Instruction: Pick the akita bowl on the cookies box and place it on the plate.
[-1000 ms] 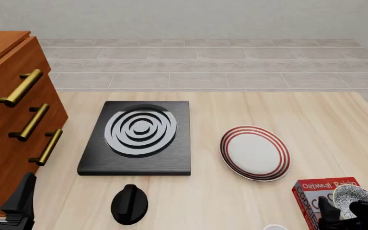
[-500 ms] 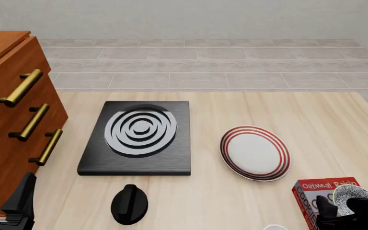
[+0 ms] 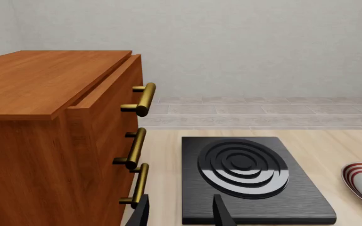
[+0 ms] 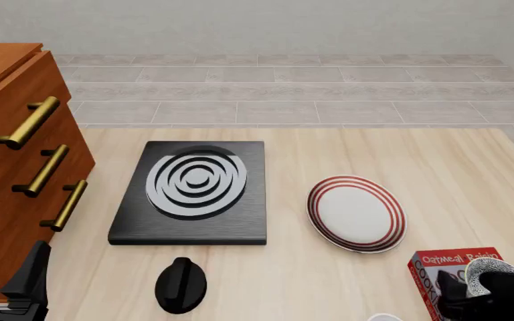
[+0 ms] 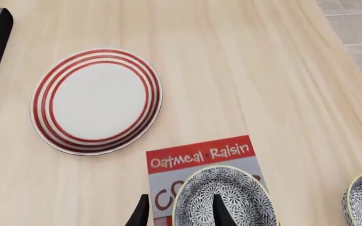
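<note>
Straddling net-patterned akita bowl (image 5: pixel 222 200) rim, right tool (image 5: pixel 178 213) parted | glossy red cookies box (image 5: pixel 200 157) | ringed round plate (image 5: pixel 96 100)

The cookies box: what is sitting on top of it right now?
The akita bowl sits on the cookies box, hiding most of the lettering below "Oatmeal Raisin". The right gripper straddles the bowl's rim; the box's near end is out of frame.

Bright, even, sharp renders with soft faint shadows.
</note>
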### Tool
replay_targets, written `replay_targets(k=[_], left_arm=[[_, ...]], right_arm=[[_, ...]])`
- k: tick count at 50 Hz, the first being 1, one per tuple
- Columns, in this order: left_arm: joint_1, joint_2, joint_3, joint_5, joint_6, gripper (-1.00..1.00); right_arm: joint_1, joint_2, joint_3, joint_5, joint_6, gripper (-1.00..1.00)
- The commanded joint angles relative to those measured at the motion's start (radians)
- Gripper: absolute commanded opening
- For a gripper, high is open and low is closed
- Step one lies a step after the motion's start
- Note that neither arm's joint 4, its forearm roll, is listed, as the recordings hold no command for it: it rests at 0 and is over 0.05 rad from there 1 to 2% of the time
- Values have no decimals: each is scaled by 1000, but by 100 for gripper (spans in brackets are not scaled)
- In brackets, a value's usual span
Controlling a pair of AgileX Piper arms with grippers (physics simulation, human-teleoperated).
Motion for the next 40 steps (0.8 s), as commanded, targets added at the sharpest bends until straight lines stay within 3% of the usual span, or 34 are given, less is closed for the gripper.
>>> replay_targets(k=[1,14,15,17,21,33,36,38,40], left_arm=[[0,0,0,0,0,100],[0,0,0,0,0,100],[0,0,0,0,0,100],[0,0,0,0,0,100],[0,0,0,0,0,100],[0,0,0,0,0,100],[0,0,0,0,0,100],[0,0,0,0,0,100],[0,0,0,0,0,100]], right_arm=[[3,89,1,-84,10,100],[17,292,1,-272,29,100],[14,294,1,-276,31,-100],[35,228,1,-210,46,-100],[34,201,1,-187,48,-100],[62,-39,1,38,52,-100],[61,-185,1,164,33,-100],[50,-326,1,269,-28,-100],[62,-425,0,343,-33,-100]])
